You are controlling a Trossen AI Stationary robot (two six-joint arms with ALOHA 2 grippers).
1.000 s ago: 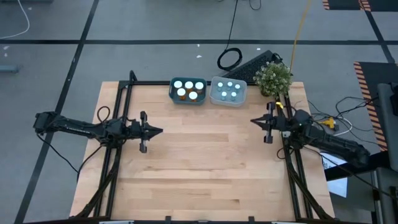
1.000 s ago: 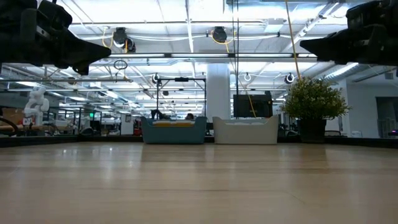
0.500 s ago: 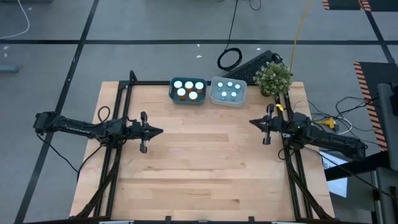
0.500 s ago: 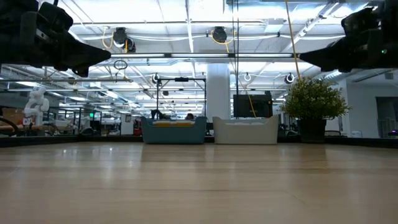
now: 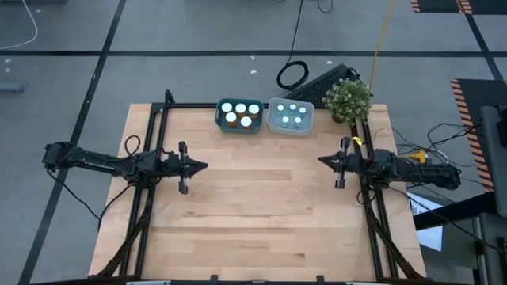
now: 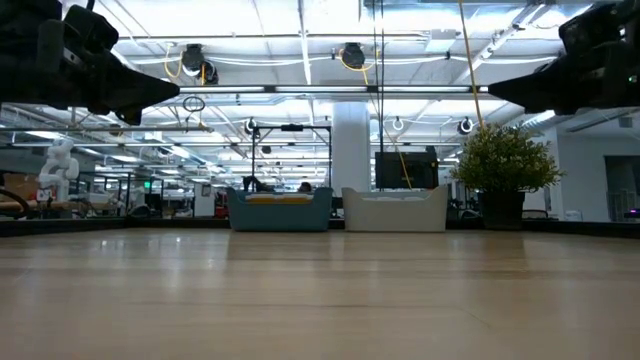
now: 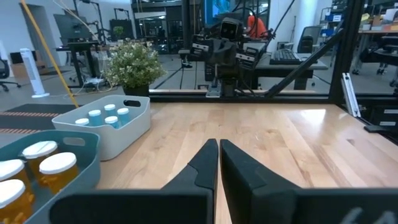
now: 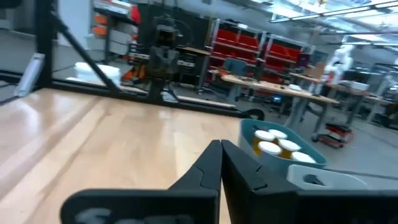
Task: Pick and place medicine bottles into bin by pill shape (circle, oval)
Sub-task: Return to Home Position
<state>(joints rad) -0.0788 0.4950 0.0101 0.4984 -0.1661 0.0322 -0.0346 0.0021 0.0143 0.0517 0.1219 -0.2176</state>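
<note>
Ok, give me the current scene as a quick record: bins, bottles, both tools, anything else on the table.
teal bin: far table edge, holds the white-capped orange bottles
white bin: right beside it, holds the pale-blue bottles
loose bottles on table: none seen
left tool: shut, empty, above the table's left side
right tool: shut, empty, above the right side
potted plant: far right corner

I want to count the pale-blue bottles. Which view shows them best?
The high view: it looks straight down into the white bin, separating all five pale-blue bottles. The left wrist view shows their caps partly overlapping; the low view shows only the bin's wall; the right wrist view just its rim.
</note>
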